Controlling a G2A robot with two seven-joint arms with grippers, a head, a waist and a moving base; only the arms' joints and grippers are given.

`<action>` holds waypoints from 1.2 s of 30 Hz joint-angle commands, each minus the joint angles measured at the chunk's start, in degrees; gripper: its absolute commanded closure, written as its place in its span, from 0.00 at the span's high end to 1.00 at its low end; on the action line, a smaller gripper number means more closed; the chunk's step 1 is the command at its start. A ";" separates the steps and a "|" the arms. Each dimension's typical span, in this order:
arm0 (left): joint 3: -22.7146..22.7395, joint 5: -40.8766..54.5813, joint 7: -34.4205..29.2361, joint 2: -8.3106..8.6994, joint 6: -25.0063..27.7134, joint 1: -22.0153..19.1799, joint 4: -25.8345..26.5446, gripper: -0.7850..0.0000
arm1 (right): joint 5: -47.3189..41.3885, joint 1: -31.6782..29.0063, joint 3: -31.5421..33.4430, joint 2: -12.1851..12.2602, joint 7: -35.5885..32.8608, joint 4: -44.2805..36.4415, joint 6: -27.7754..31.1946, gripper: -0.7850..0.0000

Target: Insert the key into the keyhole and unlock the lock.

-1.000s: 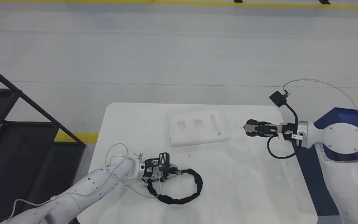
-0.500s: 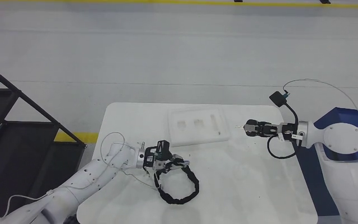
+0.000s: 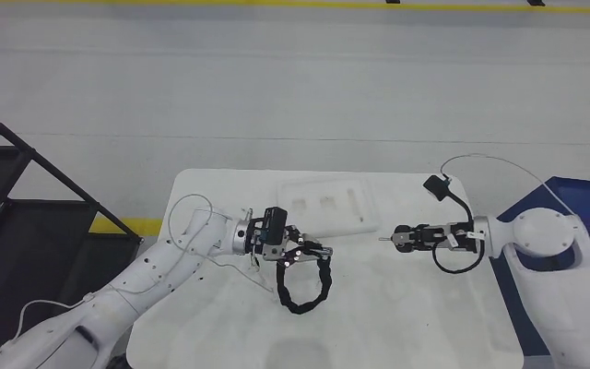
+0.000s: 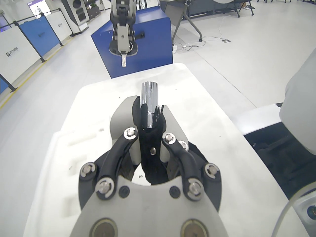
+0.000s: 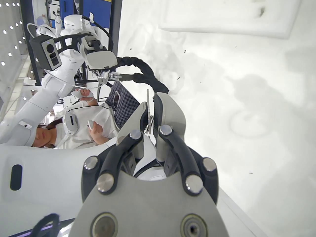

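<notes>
Left gripper (image 4: 149, 109) was clamped on the lock (image 4: 151, 140), pinching it where the black sleeve meets the chrome cylinder (image 4: 148, 92). The cylinder stuck out past the fingertips, open end pointed across the table (image 3: 424, 314) at the other arm. The black cable (image 5: 151, 76) looped from the grip back toward the robot's side; couldn't tell if it touched the table. Right gripper (image 5: 150, 107) was closed on the key (image 4: 124, 61), blade edge-on between its fingers, tip sticking out toward the lock. Key tip and cylinder roughly faced each other but were well apart, with open table between them, so the key was not in the keyhole. In the top view the lock end sat just in front of the white foam tray (image 3: 327, 208), the key off the tray's right corner.
</notes>
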State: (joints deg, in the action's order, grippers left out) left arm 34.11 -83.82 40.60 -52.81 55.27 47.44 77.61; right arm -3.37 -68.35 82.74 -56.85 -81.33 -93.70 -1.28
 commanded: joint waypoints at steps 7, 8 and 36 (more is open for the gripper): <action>-4.10 -3.28 10.22 -3.66 -1.81 -3.08 -3.68 0.00 | -2.61 -2.23 1.19 0.67 -0.61 -7.19 -1.55 0.00; -4.70 -3.34 10.83 -4.14 -2.41 -3.35 -4.23 0.00 | -2.78 -2.49 1.63 0.80 -0.70 -8.29 -1.57 0.00; -6.94 -0.03 15.19 -8.53 -15.78 -2.36 -7.00 0.00 | 1.82 -5.71 4.40 2.10 4.09 -19.05 -6.92 0.00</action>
State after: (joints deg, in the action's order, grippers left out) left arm 27.25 -83.54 54.92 -61.01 40.55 45.18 70.90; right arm -2.25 -73.73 87.02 -54.83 -77.69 -111.59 -7.31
